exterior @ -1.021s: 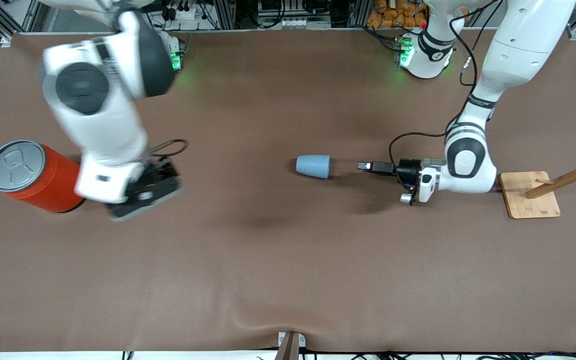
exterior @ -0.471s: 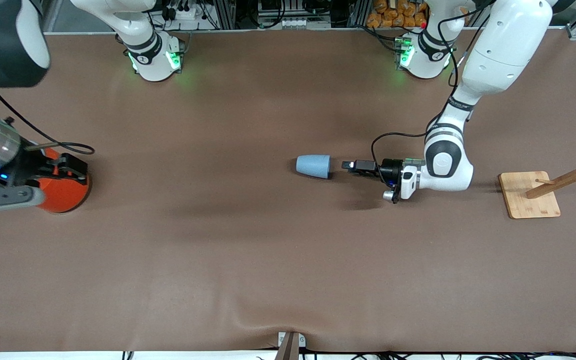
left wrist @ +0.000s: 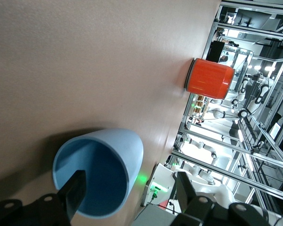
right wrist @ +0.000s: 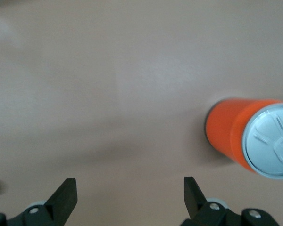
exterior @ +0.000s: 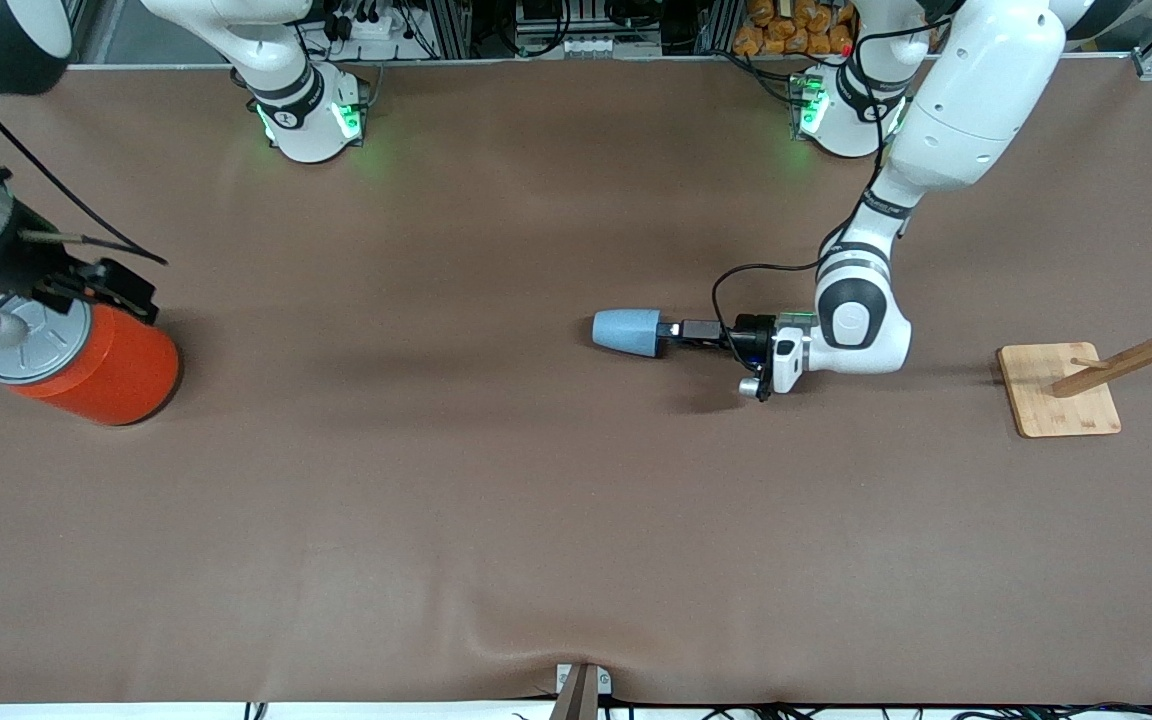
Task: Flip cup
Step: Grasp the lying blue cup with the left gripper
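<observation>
Brown table (exterior: 496, 500): cup (exterior: 626, 332) laid sideways, likely light, rigid; left gripper (exterior: 681, 331) spread astride rim, one finger (left wrist: 75, 194) inside. Right gripper (right wrist: 127, 197) agape, still moving, high near orange can (exterior: 96, 365).

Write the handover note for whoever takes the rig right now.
Left tool: open, at the mouth of the cup, one finger inside the rim, one outside; no grip yet.
Right tool: open, still moving, high up near the orange can at the right arm's end of the table.
Cup: lying on its side mid-table, mouth toward the left tool.
Done: approach to the rim.
Left: close on the rim, lift, turn the cup, set it down.
</observation>
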`<move>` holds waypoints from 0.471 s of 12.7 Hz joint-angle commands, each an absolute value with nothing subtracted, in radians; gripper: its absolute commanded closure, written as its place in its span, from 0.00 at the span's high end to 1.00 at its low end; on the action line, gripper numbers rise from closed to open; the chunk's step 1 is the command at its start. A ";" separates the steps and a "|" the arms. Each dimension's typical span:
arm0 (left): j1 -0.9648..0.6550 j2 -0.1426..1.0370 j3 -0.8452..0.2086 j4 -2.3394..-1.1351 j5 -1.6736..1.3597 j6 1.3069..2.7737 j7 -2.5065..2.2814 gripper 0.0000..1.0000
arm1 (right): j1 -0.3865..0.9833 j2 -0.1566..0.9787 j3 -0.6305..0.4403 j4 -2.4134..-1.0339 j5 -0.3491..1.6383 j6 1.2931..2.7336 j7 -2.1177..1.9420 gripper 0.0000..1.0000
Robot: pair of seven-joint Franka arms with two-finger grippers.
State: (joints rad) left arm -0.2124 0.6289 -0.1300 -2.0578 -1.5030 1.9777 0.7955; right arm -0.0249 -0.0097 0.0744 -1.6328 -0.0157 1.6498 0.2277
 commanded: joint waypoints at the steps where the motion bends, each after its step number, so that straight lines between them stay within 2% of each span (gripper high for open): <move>1: -0.253 0.637 -0.127 -2.060 -1.577 1.999 0.819 0.78 | -0.029 -0.110 0.043 -1.746 0.014 1.655 0.183 1.00; 2: -0.268 0.637 -0.127 -2.059 -1.600 2.019 0.819 0.73 | -0.029 -0.092 0.043 -1.735 0.014 1.663 0.169 1.00; 4: -0.308 0.637 -0.127 -2.051 -1.612 2.080 0.819 0.59 | -0.031 -0.025 0.043 -1.599 0.002 1.623 0.161 1.00; 6: -0.325 0.635 -0.127 -2.048 -1.612 2.126 0.819 0.29 | -0.037 0.043 0.040 -1.467 -0.005 1.540 0.132 1.00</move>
State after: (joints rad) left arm -0.3045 0.6338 -0.1303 -2.0554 -1.5869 2.0891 0.7963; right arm -0.0251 -0.0428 0.0409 -1.6248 -0.0104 1.6143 0.1720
